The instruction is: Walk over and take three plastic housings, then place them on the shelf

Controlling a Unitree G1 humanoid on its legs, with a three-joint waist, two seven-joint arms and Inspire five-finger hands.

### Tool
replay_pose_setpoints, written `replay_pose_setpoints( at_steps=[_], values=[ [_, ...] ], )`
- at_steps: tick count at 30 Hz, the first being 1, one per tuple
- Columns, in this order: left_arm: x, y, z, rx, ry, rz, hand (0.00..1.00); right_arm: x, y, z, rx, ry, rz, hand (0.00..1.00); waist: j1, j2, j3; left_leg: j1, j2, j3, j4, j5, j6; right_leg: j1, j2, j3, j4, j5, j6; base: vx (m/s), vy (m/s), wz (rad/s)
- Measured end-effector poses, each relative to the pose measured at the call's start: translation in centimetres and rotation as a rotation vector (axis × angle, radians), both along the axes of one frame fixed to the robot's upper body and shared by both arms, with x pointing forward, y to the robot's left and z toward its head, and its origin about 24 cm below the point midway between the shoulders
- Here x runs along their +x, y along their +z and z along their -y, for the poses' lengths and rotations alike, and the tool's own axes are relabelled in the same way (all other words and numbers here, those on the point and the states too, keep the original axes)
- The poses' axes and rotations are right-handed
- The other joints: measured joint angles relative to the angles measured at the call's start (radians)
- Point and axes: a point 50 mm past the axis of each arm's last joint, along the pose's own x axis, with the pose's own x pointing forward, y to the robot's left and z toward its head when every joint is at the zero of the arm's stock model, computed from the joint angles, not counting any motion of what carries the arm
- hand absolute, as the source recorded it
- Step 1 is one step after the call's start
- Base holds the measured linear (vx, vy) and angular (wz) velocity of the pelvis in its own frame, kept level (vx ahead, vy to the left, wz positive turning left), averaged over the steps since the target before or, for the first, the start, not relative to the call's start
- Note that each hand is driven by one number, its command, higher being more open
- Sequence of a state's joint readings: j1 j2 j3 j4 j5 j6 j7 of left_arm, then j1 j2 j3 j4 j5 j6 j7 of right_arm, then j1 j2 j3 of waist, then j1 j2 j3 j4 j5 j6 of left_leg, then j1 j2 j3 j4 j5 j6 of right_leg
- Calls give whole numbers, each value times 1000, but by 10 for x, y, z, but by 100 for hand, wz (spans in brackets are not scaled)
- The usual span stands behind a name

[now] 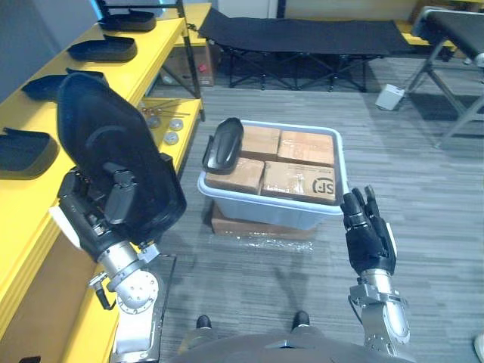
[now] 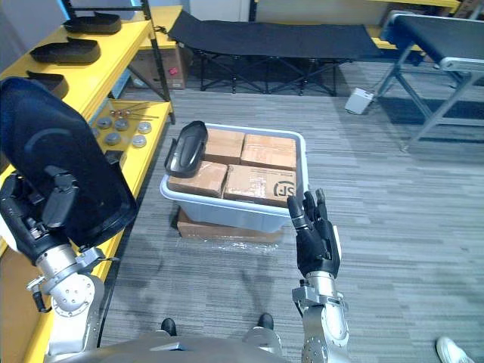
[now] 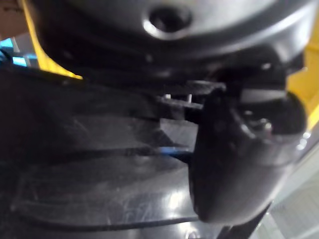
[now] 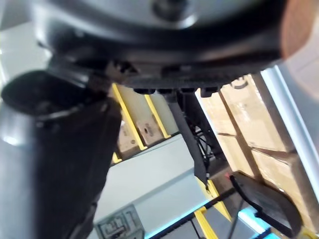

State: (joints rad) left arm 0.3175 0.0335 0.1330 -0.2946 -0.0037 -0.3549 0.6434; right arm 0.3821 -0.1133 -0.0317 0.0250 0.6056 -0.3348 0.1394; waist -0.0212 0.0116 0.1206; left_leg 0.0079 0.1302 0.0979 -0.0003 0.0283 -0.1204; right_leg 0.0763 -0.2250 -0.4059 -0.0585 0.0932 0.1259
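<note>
The left hand (image 1: 97, 214) is raised at the near left and grips a big black plastic housing (image 1: 113, 147); its thumb lies across the face of the housing and the housing stands nearly upright, just beside the yellow shelf (image 1: 162, 38). The right hand (image 1: 368, 234) is lifted at the near right with its fingers straight and a little apart; it holds nothing.

A second housing (image 1: 223, 144) leans on the far left corner of a pale plastic bin (image 1: 265, 212), resting on the cardboard boxes (image 1: 299, 181) that fill the bin; the bin stands on a flat carton (image 1: 249, 225) on the floor (image 1: 408, 166), which is grey with a striped grain.

The shelf runs along the left side of the room; on its upper board lie four more housings (image 1: 102, 49) in a row from near to far, well apart from each other; on the lower board lie small metal discs (image 1: 170, 128). At the far side of the room stands a black folding cot (image 1: 302, 34); to the far right there is a grey metal frame table (image 1: 454, 30), and near its leg a small white box (image 1: 391, 96) sits on the floor.
</note>
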Motion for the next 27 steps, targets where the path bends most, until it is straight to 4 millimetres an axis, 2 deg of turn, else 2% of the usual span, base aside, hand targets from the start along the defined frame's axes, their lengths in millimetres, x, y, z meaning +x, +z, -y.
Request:
replay_pose_setpoints(
  at_steps=[3,6,8,9,10,11,12,13,14,16,19,21,24,26,27],
  values=[
    [-12,3,-9,-19,63,13,0,2,-3,-1,-11,12,-17,100,46,20,-2,-25,-6,-84,4,20,-5,39,3,-86,0,-18,7,27,-36,83],
    [-31,-1,-23,-66,146,1,0,15,-7,-6,-53,51,-37,100,90,39,2,-45,-19,-168,25,27,-2,100,3,-187,7,-45,16,0,-56,101],
    [-41,-6,-29,-90,161,-16,0,21,-9,-7,-94,58,-52,100,107,45,1,-74,-34,-186,32,49,27,133,0,-268,20,-71,15,-25,-39,133],
    [-46,-8,-31,-103,151,-22,0,24,-9,-7,-125,51,-59,100,114,48,4,-92,-30,-147,31,51,76,153,-1,-333,36,-86,14,-36,-21,167],
    [-50,-10,-32,-93,135,-43,0,25,-9,-7,-141,36,-62,100,120,49,6,-116,7,-18,54,59,117,177,1,-400,51,-94,18,-32,-16,176],
    [-51,-11,-32,-87,124,-51,0,25,-8,-6,-150,25,-61,100,120,50,8,-127,28,44,70,64,125,191,1,-433,61,-101,21,-2,10,183],
    [-54,-12,-31,-81,99,-68,0,25,-7,-2,-177,-1,-64,100,119,54,10,-139,60,147,93,87,120,214,-3,-481,81,-114,29,3,72,167],
    [-59,-14,-30,-74,77,-75,0,25,-6,1,-185,-31,-61,100,125,56,10,-139,60,184,95,106,78,236,-18,-499,100,-136,47,5,106,139],
    [-62,-15,-29,-74,75,-77,0,26,-5,1,-187,-41,-56,100,133,55,11,-139,50,180,92,110,66,237,-28,-500,109,-141,53,-10,136,70],
    [-71,-18,-30,-100,84,-82,0,34,0,-8,-159,-37,-15,100,144,52,20,-138,27,184,84,107,67,232,-49,-489,114,-149,43,-33,130,10],
    [-68,-13,-27,-92,41,-57,0,35,0,-16,-145,25,4,100,150,37,38,-123,20,216,83,99,72,217,-73,-448,127,-150,45,-64,121,-23],
    [-66,-7,-25,-73,13,-32,0,36,-1,-20,-134,40,5,100,152,25,48,-129,21,227,109,84,78,208,-87,-433,142,-161,61,-43,70,-23],
    [-55,3,-21,-42,-47,23,0,36,-1,-22,-126,30,-1,100,145,13,55,-195,31,223,253,7,96,193,-120,-426,190,-181,88,-12,65,0],
    [-47,8,-20,-31,-67,59,0,41,0,-24,-107,-4,1,100,146,-12,67,-218,15,222,325,-44,109,189,-171,-437,251,-209,94,64,121,18],
    [-43,11,-20,-18,-84,74,0,41,1,-24,-91,-33,0,100,147,-27,65,-220,-15,222,351,-79,118,206,-210,-450,292,-220,72,161,217,50]
  ],
)
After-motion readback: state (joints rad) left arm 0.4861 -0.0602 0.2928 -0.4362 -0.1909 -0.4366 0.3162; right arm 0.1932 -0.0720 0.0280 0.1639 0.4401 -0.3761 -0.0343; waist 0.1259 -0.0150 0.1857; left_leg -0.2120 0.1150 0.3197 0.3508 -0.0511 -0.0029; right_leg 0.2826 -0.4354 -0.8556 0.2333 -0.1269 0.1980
